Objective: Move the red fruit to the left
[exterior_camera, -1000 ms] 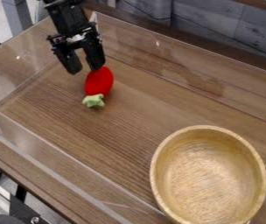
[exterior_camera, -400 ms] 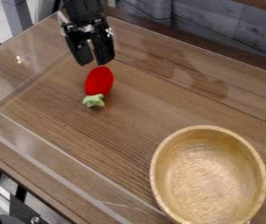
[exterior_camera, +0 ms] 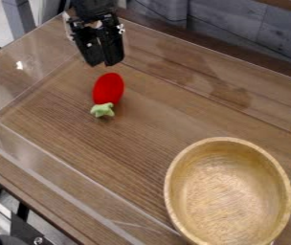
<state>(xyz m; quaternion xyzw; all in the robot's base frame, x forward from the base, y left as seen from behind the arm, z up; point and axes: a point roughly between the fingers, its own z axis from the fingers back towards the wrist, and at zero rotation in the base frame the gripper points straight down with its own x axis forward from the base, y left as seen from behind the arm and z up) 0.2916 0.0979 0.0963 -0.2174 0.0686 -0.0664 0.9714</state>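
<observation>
**Inspector:** Report what the camera view gives you.

**Operator:** I have one view, looking down onto a wood-grain table [exterior_camera: 174, 115] fenced by a clear plastic wall [exterior_camera: 33, 172]. My gripper [exterior_camera: 104, 60] hangs in the upper left, black, pointing steeply downward. Its two fingers [exterior_camera: 115, 50] sit close side by side, with only a narrow slit between the tips; I cannot tell whether they are fully together. Nothing is between them.

**Inspector:** And the task item?

**Operator:** The red fruit [exterior_camera: 107, 89] lies on the table just below the fingertips in the picture, apart from them. I see no contact. It rests on its side, glossy red body toward the gripper, light green cap [exterior_camera: 102, 111] toward the near edge.

**Inspector:** Anything else inside the enclosure?

**Operator:** A wooden bowl [exterior_camera: 276, 182] at the lower right, upright, well apart from the fruit and much larger than it. Outside the wall, upper right, I see a grey surface, too blurred to identify.
</observation>
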